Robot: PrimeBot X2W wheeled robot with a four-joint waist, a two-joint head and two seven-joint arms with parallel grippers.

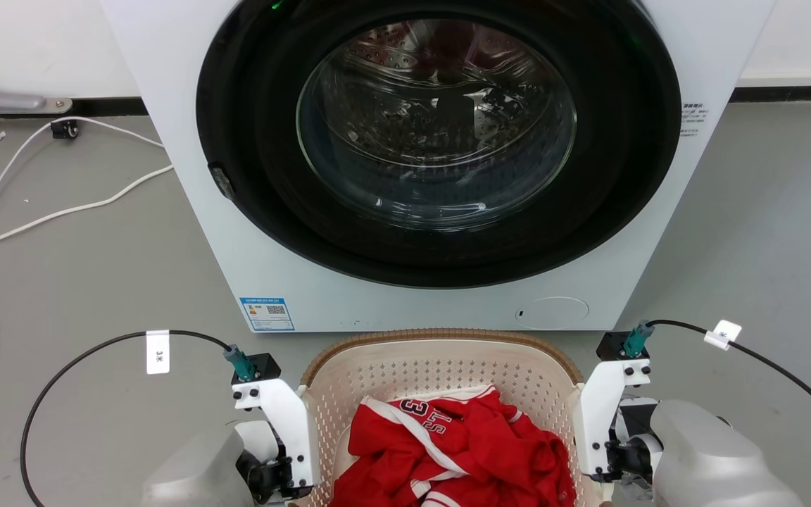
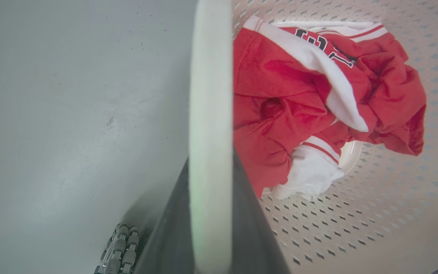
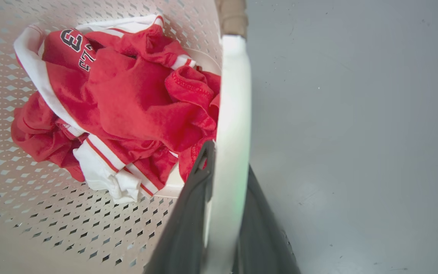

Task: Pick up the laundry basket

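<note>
Laundry basket (image 1: 441,370) (jersey (image 1: 462,451) inside) before washer (image 1: 377,303)

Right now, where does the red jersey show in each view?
Head view: red jersey bottom centre, in the laundry basket.
Left wrist view: jersey upper right, right of the left handle.
Right wrist view: jersey centre left, left of the right handle.
Shared landmark: the basket's perforated cream wall.
</note>
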